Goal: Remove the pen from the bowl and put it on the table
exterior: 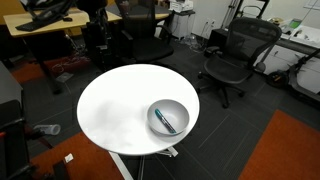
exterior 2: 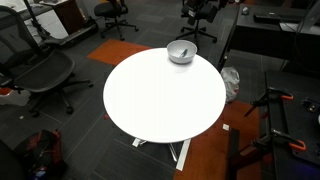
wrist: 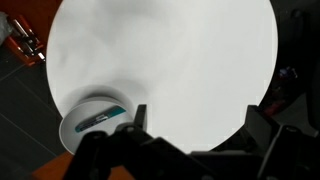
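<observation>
- In the wrist view the jaws stand wide apart with nothing between them. They are released and high above the tabletop [wrist: 175, 50], a sensible stance for an approach not yet begun.
- Both exterior views show only part of the arm, so only the wrist view gives the jaws' state.
- The pen [wrist: 102, 120] is just beside the jaws in that view, off to one side rather than under them. It lies inside the bowl [wrist: 72, 133], slanted across the floor with one end up the wall.
- My judgement is that the slant is simply how a short stick settles in a curved dish. The raised end should be the easier one to pinch.
- In an exterior view the pen [exterior: 165, 121] shows as a dark teal stroke in the bowl [exterior: 181, 108], so no part of the task is done yet.
- The bowl [exterior 2: 181, 52] sits close to the rim of the tabletop [exterior 2: 160, 100], and the pen can be made out there.
- Most of the white tabletop [exterior: 115, 105] is bare, which leaves plenty of room to set the pen down.
- Beyond it stand a black office chair [exterior: 232, 55], wooden desks [exterior: 45, 22] and an orange carpet patch [exterior: 290, 150].
- I can read no brand, label or writing on the pen, the bowl or anything nearby. It is all too small or blurred.
</observation>
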`<state>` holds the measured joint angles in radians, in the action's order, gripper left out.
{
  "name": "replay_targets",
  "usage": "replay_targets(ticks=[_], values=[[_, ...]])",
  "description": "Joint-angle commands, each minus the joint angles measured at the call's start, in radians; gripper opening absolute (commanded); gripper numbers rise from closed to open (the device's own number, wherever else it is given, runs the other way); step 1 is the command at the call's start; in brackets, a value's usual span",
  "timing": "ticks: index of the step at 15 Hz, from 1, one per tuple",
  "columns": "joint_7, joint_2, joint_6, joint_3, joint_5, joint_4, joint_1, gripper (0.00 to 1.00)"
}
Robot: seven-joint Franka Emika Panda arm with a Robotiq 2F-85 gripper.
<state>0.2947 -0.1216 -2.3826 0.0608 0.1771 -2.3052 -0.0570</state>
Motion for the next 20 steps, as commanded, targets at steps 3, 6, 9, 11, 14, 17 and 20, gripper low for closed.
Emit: replay_targets(ticks=[3, 6, 9, 11, 14, 17, 20], values=[[0.217, 0.129, -0.123, 0.016, 0.026, 0.084, -0.034, 1.0], [0.351, 0.193, -0.178, 0.034, 0.022, 0.119, -0.041, 1.0], [0.468, 0.246, -0.225, 0.058, 0.041, 0.149, -0.042, 1.0], [0.539, 0.272, -0.248, 0.073, 0.058, 0.162, -0.044, 1.0], [0.653, 0.312, -0.278, 0.095, 0.086, 0.175, -0.042, 1.0], [0.783, 0.355, -0.324, 0.116, 0.097, 0.18, -0.037, 1.0], [0.953, 0.412, -0.372, 0.157, 0.058, 0.188, -0.019, 1.0]])
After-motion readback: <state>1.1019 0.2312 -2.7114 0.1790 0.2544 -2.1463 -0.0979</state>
